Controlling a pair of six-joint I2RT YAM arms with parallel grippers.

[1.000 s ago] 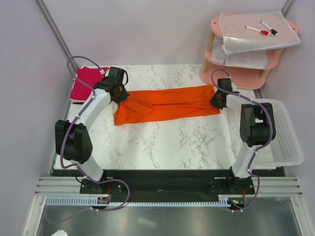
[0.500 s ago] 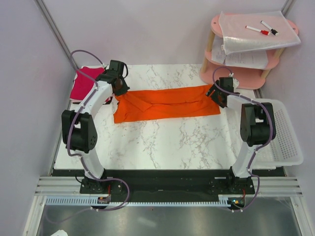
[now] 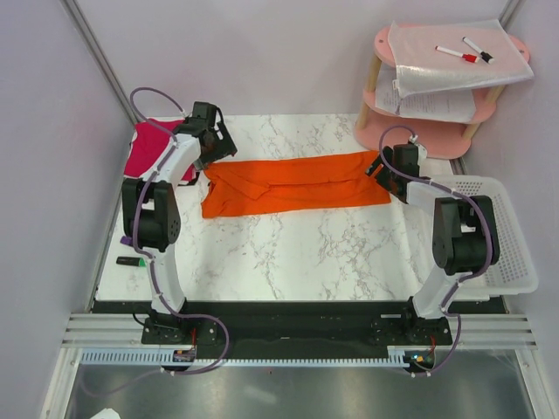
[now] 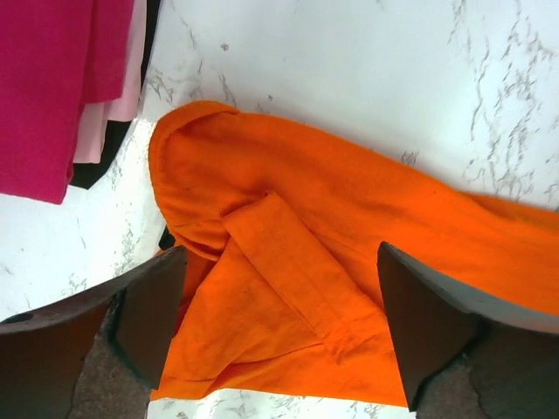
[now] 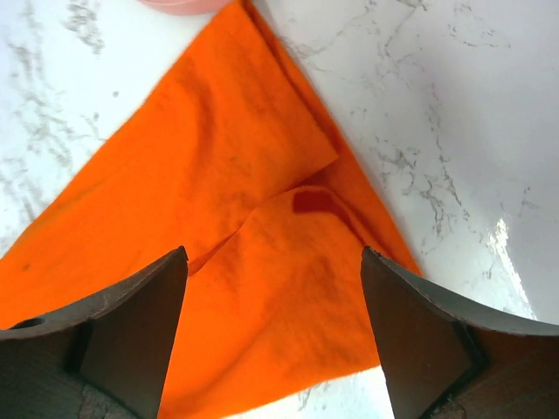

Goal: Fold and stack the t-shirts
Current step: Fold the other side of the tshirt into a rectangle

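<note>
A green marker [image 3: 131,261] lies at the near left edge of the marble table [image 3: 306,253]. Farther in, the orange t-shirt [image 3: 297,183] lies flat across the table as a long folded band running left to right.

The left gripper [image 4: 284,336] hangs over the band's left end with its jaws spread wide and nothing between them. A folded sleeve and some bunched cloth lie below it. The right gripper [image 5: 272,336] hangs over the right end, also released and empty, above a corner where the layers overlap.

A white basket [image 3: 507,253] sits off the table's right side. At the far left, just beside the orange cloth, a folded magenta t-shirt [image 3: 148,148] rests on paler pink and black layers. A pink shelf [image 3: 428,135] holding papers stands at the far right.
</note>
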